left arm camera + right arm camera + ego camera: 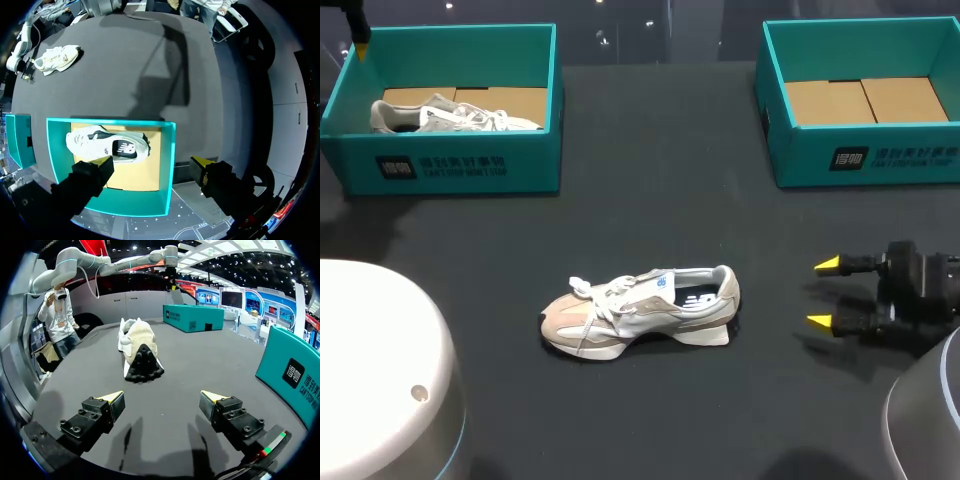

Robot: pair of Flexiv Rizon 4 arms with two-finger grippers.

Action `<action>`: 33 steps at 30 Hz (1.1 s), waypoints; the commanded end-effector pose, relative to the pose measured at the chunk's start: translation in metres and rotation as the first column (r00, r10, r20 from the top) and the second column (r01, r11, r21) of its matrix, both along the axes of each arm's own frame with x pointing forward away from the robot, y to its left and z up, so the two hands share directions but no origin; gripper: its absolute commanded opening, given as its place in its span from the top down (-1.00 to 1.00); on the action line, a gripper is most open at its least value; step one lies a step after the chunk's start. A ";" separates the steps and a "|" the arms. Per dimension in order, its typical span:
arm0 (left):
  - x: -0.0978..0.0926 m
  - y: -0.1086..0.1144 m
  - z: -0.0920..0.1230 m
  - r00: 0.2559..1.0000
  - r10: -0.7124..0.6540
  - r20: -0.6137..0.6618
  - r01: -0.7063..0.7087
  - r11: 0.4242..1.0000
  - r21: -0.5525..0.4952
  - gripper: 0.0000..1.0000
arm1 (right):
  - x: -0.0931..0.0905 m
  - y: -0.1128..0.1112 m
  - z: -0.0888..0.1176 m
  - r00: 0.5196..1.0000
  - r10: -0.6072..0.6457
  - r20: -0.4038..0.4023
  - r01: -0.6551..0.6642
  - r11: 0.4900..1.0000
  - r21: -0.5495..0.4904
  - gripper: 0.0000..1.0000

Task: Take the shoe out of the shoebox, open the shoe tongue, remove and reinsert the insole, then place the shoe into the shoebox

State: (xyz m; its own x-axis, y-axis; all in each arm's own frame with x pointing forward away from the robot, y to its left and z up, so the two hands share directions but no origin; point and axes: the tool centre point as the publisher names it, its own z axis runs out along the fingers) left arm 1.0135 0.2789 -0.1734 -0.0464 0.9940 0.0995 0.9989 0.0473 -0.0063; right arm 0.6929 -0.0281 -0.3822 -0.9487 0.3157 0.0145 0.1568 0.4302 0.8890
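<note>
Shoes, two: first shoe [640,310] on tabletop [650,200], second shoe [450,115] inside left shoebox [450,165], maybe on side. Boxes, two: right shoebox [880,155] well apart. Left gripper [151,162], right gripper [828,293]: both open.

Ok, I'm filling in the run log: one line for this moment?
shoe: on table, outside boxes | right gripper: open, apart from heel | left gripper: open, above left shoebox

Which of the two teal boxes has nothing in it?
The right shoebox, on the robot's right side: only its bare cardboard floor shows. The left shoebox holds a shoe.
</note>
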 end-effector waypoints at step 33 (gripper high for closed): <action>0.000 0.000 0.001 1.000 -0.001 0.000 0.001 1.000 0.002 -1.00 | 0.003 0.073 -0.015 0.992 0.126 0.012 -0.126 0.992 0.013 -1.00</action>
State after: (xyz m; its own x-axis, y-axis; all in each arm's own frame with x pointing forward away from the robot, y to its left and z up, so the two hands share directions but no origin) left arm 1.0135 0.2789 -0.1733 -0.0464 0.9940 0.0995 0.9989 0.0472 -0.0063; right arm 0.6924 0.0412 -0.3949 -0.9806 0.1962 0.0055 0.0917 0.4331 0.8967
